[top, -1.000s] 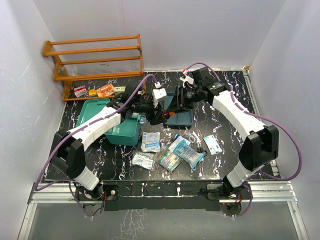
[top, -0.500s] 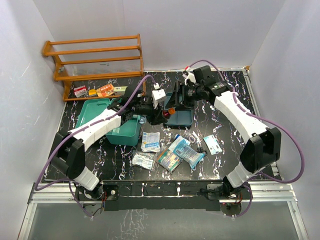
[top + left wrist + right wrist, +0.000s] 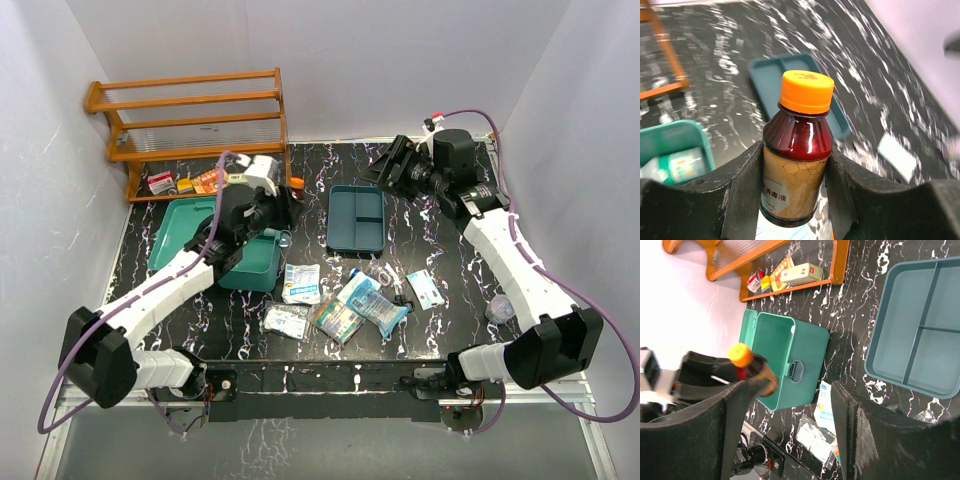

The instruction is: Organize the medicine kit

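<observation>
Left wrist view: we find the left pincer [image 3: 792,200] clamped on the orange-capped bottle [image 3: 799,150]; the right pincer [image 3: 788,390] stands apart, empty. The medicine kit [image 3: 252,264] sits left of centre, lid open. We advise lowering the bottle in upright.

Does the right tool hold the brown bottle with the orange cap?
No, the brown bottle with the orange cap is clamped in the left tool, while the right tool stands open.
</observation>
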Robot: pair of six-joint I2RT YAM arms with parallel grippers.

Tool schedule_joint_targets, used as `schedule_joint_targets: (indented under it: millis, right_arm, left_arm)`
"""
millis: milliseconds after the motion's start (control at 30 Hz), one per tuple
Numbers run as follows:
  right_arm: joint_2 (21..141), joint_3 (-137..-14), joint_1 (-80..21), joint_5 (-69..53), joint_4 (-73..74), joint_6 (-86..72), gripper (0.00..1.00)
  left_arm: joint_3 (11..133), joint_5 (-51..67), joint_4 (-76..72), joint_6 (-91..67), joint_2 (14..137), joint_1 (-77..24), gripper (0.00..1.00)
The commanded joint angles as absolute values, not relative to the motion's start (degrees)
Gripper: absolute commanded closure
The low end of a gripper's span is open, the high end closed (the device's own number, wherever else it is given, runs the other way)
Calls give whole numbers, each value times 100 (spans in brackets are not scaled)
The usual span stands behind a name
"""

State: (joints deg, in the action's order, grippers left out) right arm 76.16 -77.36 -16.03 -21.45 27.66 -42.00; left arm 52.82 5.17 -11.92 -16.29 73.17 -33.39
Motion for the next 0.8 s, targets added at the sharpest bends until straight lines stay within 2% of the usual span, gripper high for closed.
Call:
schedule_joint_targets:
  millis: [0,133,400,767]
  right_arm:
    - [7708,-7648,-1616,-1950,2414,-4370,37]
    - [7789,-7581,-1616,-1899,2453,-4448,39]
    - [7891,-7565,-1608,-1787,2517,-4456,39]
    - [7932,-7723,-1529,-1569,2624,-4283,38]
  left_arm:
    - [5583,-2206,-797,-3589,6818,-3337,65]
    - [5772,-3218,541,-5536,6743,-3220,66]
    - [5615,-2836,1708,-7976,6893,-2360,71]
    - [6013,-3062,2314,-8913,7810,-2250,69]
